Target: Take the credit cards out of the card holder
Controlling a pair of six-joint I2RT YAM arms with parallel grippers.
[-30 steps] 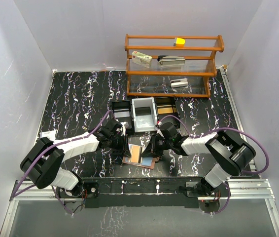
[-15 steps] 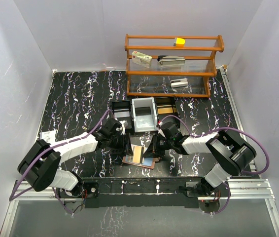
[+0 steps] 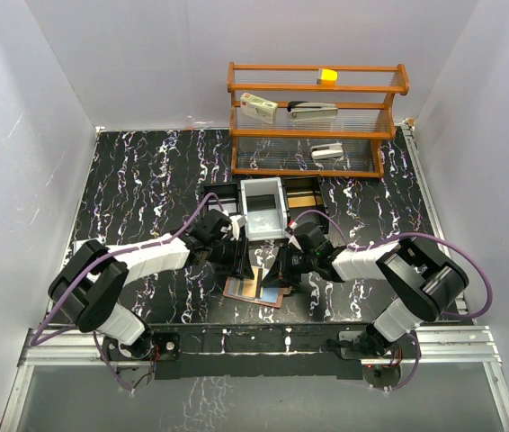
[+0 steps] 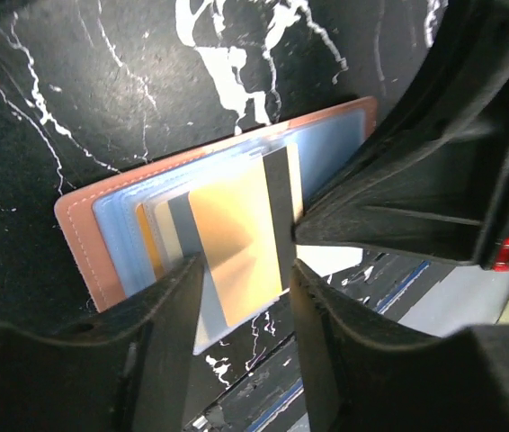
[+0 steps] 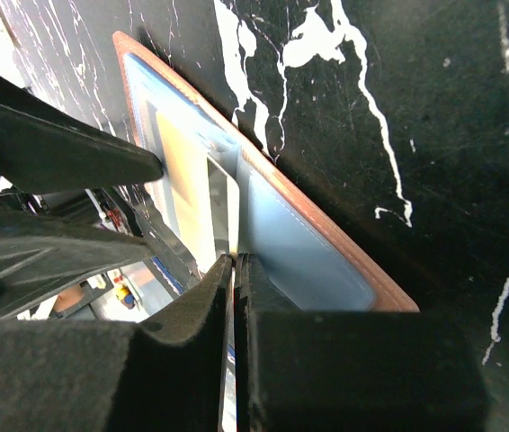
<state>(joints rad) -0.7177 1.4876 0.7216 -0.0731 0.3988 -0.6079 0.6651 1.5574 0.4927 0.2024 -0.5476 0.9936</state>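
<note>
The left gripper stands half open, its two fingers apart, and the card holder lies directly in front of it, open and flat on the table. The credit cards sit in the holder's pale pocket as a fanned stack. The top one is yellow-orange with a dark stripe. It lies in the gap between the fingers, and its near end sticks out of the pocket toward this gripper. Its long axis runs almost along the direction in which the fingers point (only a little slanted). I cannot tell whether the fingers touch the card's side edges or only hover beside them.

From the right gripper the holder also lies straight ahead, and the same cards are just at its tips. Its jaws are pressed together. They rest at the middle fold of the holder, against the edge of the striped card. A thin pale line shows between them, but I cannot say if a card is pinched there.

In my judgement the left arm is placed better for the pull. The card points toward it, so the fingers need to close on the free end and draw back along the long axis, while the right tips keep the holder down.
</note>
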